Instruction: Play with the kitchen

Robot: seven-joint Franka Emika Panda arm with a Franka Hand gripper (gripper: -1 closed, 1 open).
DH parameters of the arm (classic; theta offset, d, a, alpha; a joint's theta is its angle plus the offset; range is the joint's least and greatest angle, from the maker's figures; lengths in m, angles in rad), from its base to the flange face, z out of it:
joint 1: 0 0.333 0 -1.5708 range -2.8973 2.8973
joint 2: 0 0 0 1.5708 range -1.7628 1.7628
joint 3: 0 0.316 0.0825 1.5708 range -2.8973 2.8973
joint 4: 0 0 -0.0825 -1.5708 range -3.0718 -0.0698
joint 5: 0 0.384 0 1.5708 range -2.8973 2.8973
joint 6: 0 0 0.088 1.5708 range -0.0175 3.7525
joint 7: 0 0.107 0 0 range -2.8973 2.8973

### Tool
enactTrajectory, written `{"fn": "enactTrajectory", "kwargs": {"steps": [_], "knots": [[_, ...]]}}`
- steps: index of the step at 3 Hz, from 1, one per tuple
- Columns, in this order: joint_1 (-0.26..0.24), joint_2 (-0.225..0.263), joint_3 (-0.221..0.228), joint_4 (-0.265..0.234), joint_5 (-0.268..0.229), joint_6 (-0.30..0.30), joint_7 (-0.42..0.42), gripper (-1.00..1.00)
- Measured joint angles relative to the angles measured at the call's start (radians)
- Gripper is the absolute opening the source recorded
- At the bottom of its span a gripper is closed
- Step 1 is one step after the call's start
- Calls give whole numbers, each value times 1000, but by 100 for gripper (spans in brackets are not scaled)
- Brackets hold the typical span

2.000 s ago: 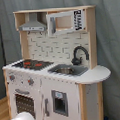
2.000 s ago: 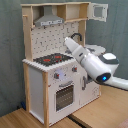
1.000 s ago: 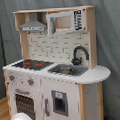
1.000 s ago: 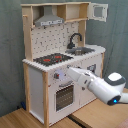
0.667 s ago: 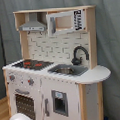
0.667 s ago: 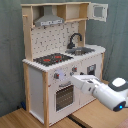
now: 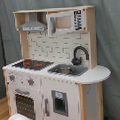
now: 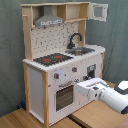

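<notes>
The kitchen (image 8: 65, 55), arm low before its oven door (image 8: 65, 96), claw hidden (grip state unreadable)

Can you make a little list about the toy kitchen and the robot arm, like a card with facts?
toy: large white and pale-wood play kitchen
cooker: black hob with red rings
above cooker: grey hood
tap: black curved faucet behind the sink
top cupboard: small microwave, door open in the second exterior view
oven: white oven door, shut
robot: white arm low, in front of the oven side
floor: wooden boards
</notes>
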State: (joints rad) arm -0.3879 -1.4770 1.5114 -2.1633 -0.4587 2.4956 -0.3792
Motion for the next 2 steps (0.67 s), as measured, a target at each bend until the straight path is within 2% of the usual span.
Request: {"fn": "enactTrajectory", "kwargs": {"steps": [2], "knots": [[29, 6, -16, -157, 0, 110, -80, 100]]}}
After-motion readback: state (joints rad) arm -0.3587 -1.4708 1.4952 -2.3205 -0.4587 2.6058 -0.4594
